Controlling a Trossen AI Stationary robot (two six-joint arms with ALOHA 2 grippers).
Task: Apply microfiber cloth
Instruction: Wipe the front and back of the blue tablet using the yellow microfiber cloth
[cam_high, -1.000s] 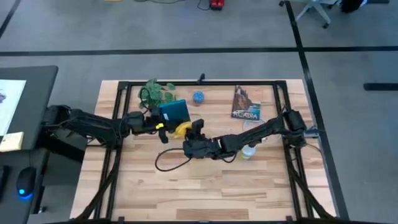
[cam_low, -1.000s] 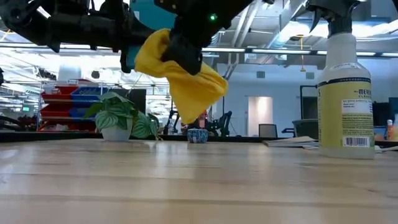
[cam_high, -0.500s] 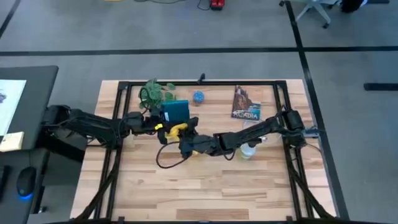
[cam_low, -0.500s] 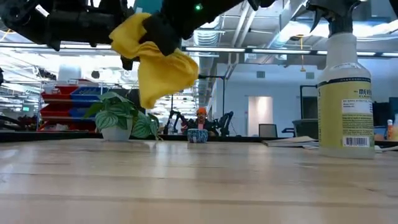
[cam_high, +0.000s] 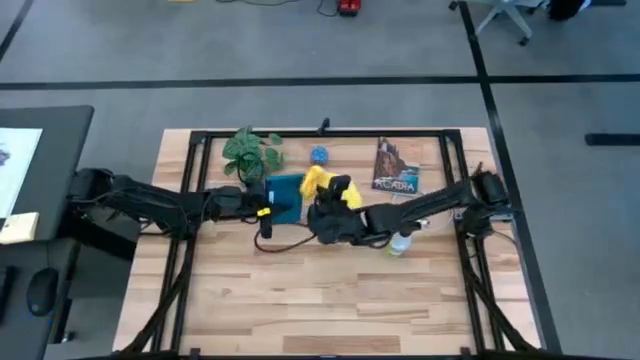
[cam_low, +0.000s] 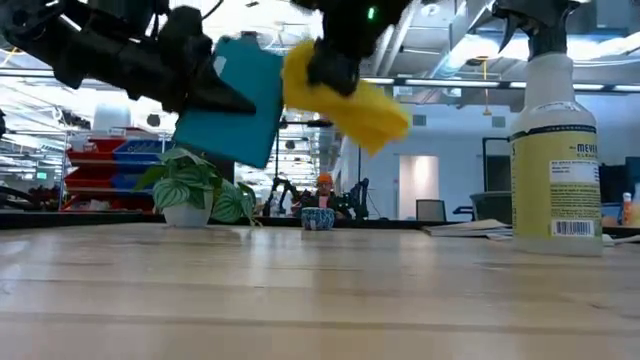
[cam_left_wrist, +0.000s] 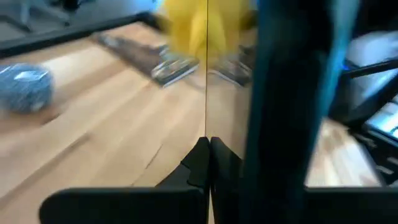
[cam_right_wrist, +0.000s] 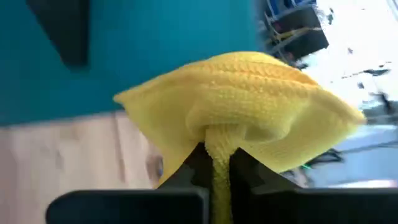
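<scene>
The yellow microfiber cloth (cam_high: 322, 183) (cam_low: 350, 95) is bunched up in my shut right gripper (cam_high: 335, 200) (cam_right_wrist: 214, 163), high above the table. Right beside it is the teal-backed tablet (cam_high: 285, 192) (cam_low: 235, 100), which my left gripper (cam_high: 267, 207) (cam_left_wrist: 206, 155) holds in the air, tilted. The cloth reaches the tablet's right edge, and I cannot tell whether they touch. The right wrist view shows the cloth (cam_right_wrist: 249, 106) in front of the teal surface (cam_right_wrist: 155, 56). My left gripper pinches the tablet between its two fingers at the thin edge (cam_left_wrist: 206, 124) nearest the table's left side, coming level from the left. The tablet is lifted clear and tilted. My right gripper pinches a gathered fold of the cloth (cam_right_wrist: 219, 146) between its two fingers. The rest of the cloth bulges out past the fingertips, clear of the table.
A potted plant (cam_high: 250, 150), a small blue bowl (cam_high: 319, 155) and a book (cam_high: 395, 168) stand along the far side. A spray bottle (cam_high: 400, 243) (cam_low: 555, 140) stands under the right arm. A black cable (cam_high: 285, 243) loops in the air from the right arm.
My right gripper has swung with the cloth from the tablet's near left side toward the far edge and the right, ending at the tablet's right edge. The cloth no longer hangs down and now sticks out sideways. My left gripper has brought the tablet lower and tilted it.
</scene>
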